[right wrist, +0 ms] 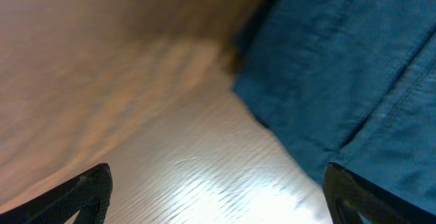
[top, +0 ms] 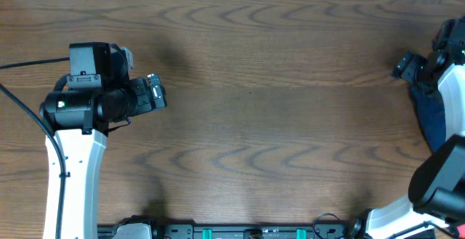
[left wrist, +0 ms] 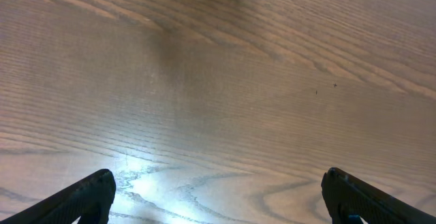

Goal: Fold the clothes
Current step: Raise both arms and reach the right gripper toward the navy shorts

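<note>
The navy blue shorts (top: 434, 114) lie at the table's far right edge, mostly under my right arm and partly cut off by the frame. In the right wrist view the blue cloth (right wrist: 354, 67) with a seam fills the upper right. My right gripper (right wrist: 214, 197) is open and empty, low over the table, its right finger by the cloth's edge. In the overhead view it (top: 408, 67) sits at the shorts' upper left corner. My left gripper (top: 158, 94) is open and empty over bare wood at the left, also in its wrist view (left wrist: 218, 197).
The brown wood table (top: 276, 123) spans the view. The arm bases and a cable rail (top: 247, 232) run along the front edge. A black cable (top: 22, 108) loops at the far left.
</note>
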